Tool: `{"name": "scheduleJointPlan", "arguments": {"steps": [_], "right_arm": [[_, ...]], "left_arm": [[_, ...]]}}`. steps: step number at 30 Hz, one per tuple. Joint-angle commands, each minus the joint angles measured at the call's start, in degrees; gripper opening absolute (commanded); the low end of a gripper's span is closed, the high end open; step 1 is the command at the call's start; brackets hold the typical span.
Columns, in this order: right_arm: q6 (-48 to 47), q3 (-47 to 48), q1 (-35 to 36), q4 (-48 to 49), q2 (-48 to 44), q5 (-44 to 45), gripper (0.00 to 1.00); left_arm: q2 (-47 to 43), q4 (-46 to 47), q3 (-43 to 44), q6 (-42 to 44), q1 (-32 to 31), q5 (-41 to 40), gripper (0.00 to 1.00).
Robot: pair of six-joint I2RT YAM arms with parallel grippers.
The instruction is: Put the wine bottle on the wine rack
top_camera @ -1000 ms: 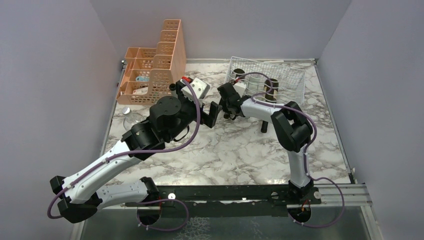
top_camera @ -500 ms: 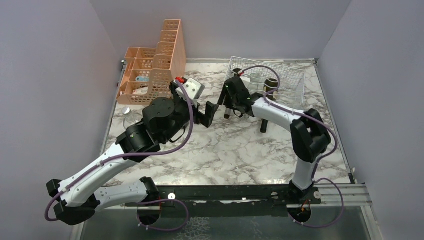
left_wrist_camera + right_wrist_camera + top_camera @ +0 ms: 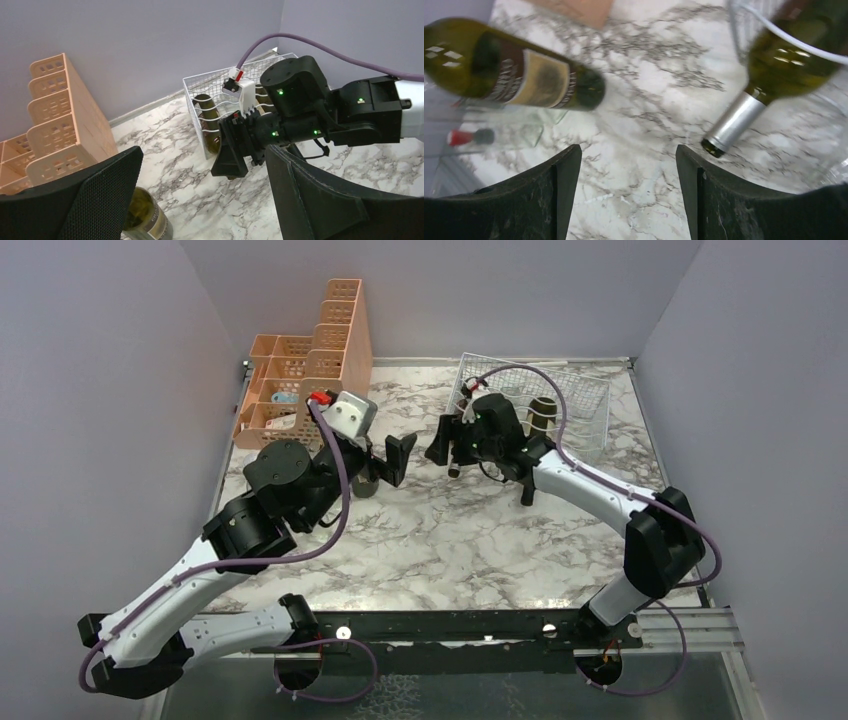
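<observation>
Right wrist: wine bottle [image 3: 785,69] upper-left

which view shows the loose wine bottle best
Right wrist view: the wine bottle shows its green body and paper label unobstructed. The left wrist view catches only part of it at the bottom edge. The top view shows just a dark bit beneath the left arm.

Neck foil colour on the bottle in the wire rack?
Silver foil on a green bottle; the right wrist view shows it best.

Bright, even light throughout; the right wrist view looks slightly blurred.
</observation>
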Motion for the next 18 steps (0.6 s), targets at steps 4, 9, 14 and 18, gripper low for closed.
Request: {"name": "scheduleJointPlan", "arguments": {"steps": [4,9,14,18], "right_arm": [[-10.33,1.68,5.96,13.56,-3.53,-12.90,0.72],[-13.29,5.15,10.23,19.43,-2.11,-10.74,0.72],[-15.15,9.77,12.61,23.60,1.38,-7.02,0.72],[-16.41,15.31,13.64,23.70,6.12,-6.04,0.72]], "left_arm": [[-3.72,0.06,3.35,2.10,-0.03,-5.41,0.99],[-6.44,0.20,3.50,1.68,-0.05,-7.16,0.99],[-9.24,0.13,3.01,0.91,-0.07,-8.15,0.99],[-11.28,0.10,2.24,0.47,-0.05,-8.86,0.99]]}}
